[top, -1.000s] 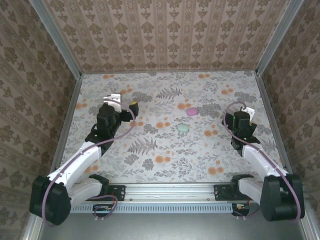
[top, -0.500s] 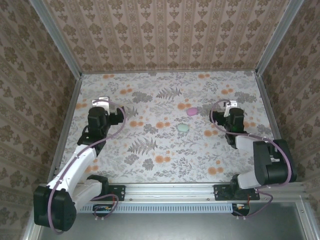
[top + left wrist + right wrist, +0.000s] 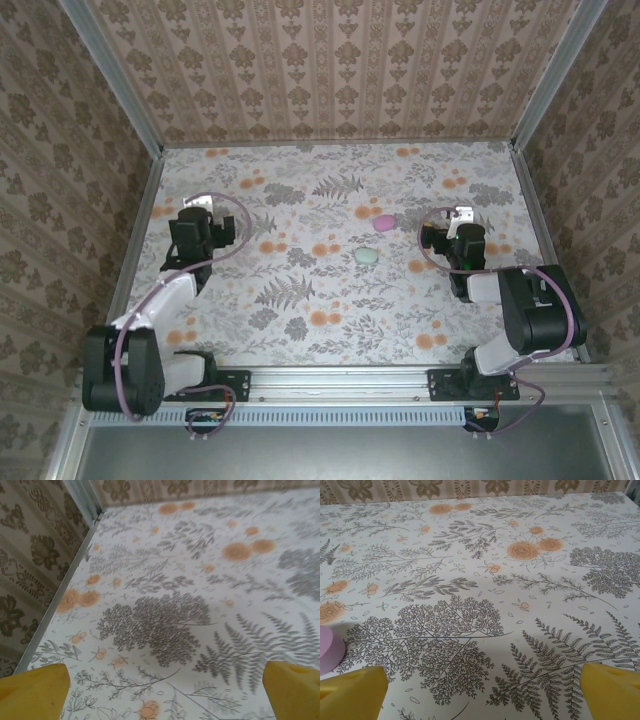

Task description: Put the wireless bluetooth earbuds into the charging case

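A pink pebble-like charging case (image 3: 383, 223) lies on the floral table (image 3: 330, 290), right of the middle. A mint-green case (image 3: 367, 256) lies just in front of it. The earbuds are too small to make out. My left gripper (image 3: 203, 215) hangs well above the table's left side, far from both cases. Its yellow fingertips (image 3: 35, 690) stand wide apart, open on nothing (image 3: 165, 695). My right gripper (image 3: 453, 228) sits right of the pink case, open and empty (image 3: 482, 692). The pink case's edge (image 3: 327, 650) shows just beyond its left finger.
Patterned walls enclose the table on three sides. A metal rail (image 3: 60, 595) runs along the left wall close to my left gripper. Orange flower prints (image 3: 320, 318) are scattered over the cloth. The arm bases stand on the front rail (image 3: 340, 380).
Both arms have folded back. The left gripper has swung left toward the wall, and the right gripper has shifted left, nearer the pink case. Both stayed open and the cases have not moved.
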`<state>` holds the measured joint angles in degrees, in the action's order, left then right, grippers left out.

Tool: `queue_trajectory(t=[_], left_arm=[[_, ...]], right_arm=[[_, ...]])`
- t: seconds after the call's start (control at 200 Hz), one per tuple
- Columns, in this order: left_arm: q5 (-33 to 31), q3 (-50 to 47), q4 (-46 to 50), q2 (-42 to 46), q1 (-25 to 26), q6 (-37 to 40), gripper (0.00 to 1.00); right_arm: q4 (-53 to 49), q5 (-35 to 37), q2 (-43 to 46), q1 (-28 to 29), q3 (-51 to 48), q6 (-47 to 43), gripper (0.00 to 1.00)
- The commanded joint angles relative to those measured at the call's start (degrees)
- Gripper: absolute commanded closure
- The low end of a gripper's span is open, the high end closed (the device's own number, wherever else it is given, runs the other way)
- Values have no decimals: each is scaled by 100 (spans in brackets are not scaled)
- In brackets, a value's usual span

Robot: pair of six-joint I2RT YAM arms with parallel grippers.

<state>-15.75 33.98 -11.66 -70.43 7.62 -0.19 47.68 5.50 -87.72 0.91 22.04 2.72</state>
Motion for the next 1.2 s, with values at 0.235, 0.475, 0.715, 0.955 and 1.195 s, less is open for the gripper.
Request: queue_trajectory(t=[0.235,0.475,0.715,0.955,1.195], left_arm=[[692,-668,-2706,-1370,-283,477,0],[1587,-1142,-3798,-1731,-777,207,0],[1147,-1095,-3699,-1736,-616,247,0],[1157,-1094,-3720,-1743,-614,247,0],[1157,-1088,-3718,-1738,-604,251,0]], right_arm=[[211,140,16,37,85,-6,0],[198,136,17,39,89,-8,0],[198,136,8,34,91,-8,0],[197,135,8,37,90,-8,0],[198,134,9,32,90,-6,0]])
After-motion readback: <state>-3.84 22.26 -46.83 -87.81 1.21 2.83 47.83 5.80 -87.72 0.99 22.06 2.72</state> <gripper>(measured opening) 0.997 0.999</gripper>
